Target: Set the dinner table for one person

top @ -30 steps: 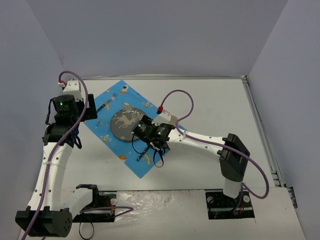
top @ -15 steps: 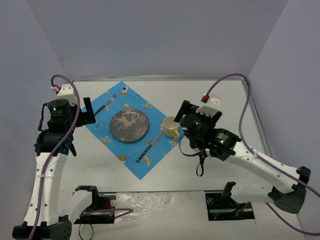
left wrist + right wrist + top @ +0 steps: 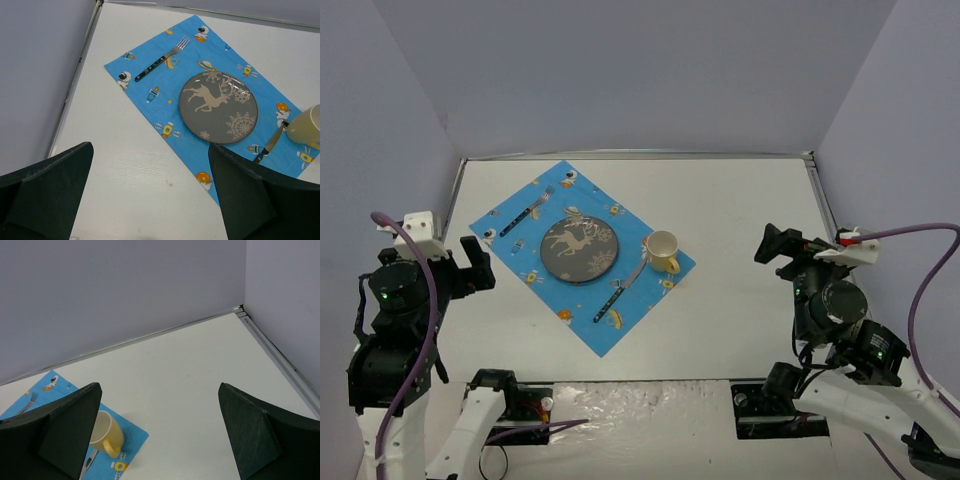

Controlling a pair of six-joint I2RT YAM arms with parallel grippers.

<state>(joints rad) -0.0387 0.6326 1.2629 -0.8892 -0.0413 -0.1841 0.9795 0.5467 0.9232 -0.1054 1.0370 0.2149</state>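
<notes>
Showing left gripper (image 3: 150, 150) and right gripper (image 3: 159, 387) wide, empty | dinner table (image 3: 740, 220) beneath: rigid, heavy, ungraspable | mug (image 3: 107, 432) ahead of right gripper: likely fragile, take rim.

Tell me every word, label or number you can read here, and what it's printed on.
None can be read. The blue cloth shows only cartoon space pictures, the grey plate only a reindeer and snowflakes, and the yellow mug looks plain.
</notes>
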